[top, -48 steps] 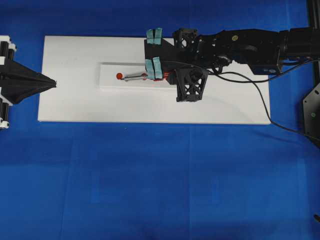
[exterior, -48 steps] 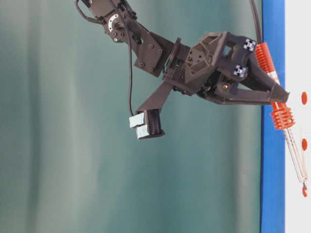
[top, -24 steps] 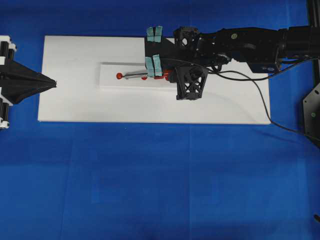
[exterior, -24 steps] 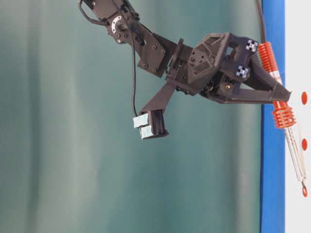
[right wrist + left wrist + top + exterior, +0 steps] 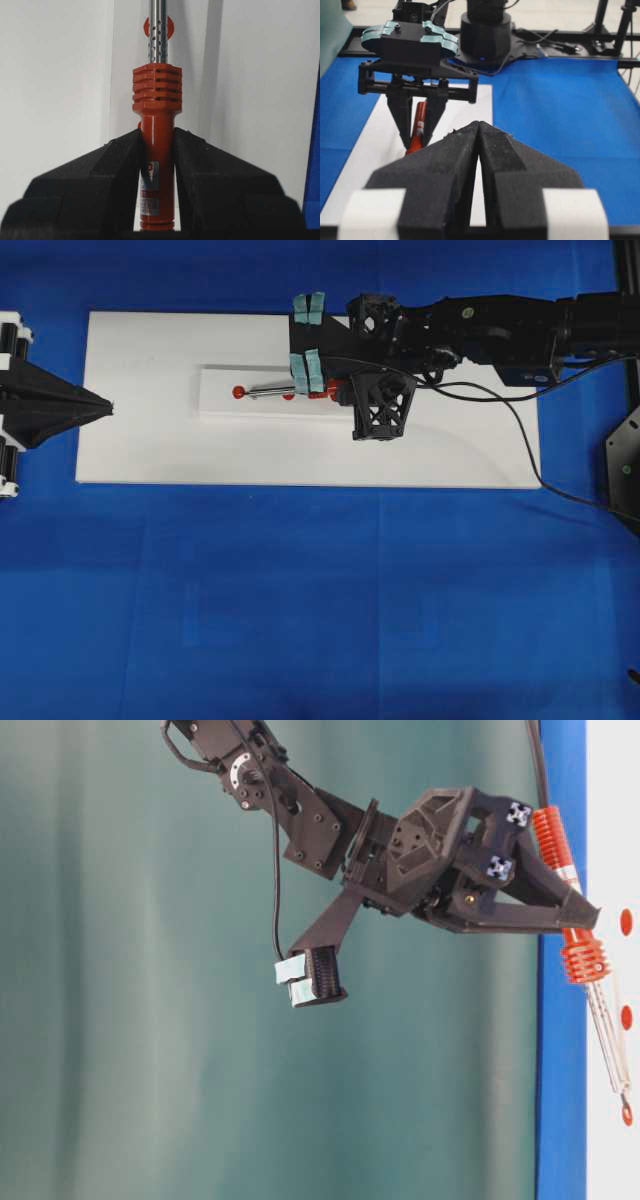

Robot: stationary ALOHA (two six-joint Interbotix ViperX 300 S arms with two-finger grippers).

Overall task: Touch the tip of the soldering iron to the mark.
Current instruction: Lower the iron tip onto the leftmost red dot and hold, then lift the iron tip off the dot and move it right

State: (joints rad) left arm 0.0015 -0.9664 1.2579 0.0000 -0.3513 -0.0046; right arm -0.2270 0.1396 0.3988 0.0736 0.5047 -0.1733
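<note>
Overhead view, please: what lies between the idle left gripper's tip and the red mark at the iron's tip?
Only bare white board lies between the left gripper and the red mark in the overhead view.

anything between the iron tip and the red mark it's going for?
Nothing visible. The right gripper is shut on the soldering iron, and from the table-level view the tip sits at the end red mark. Actual contact can't be confirmed. Another red mark lies under the shaft, flat on the white board.

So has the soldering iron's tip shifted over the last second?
Barely, if at all: the soldering iron has its tip at the leftmost red mark as before, though the arm settled slightly early on.
</note>
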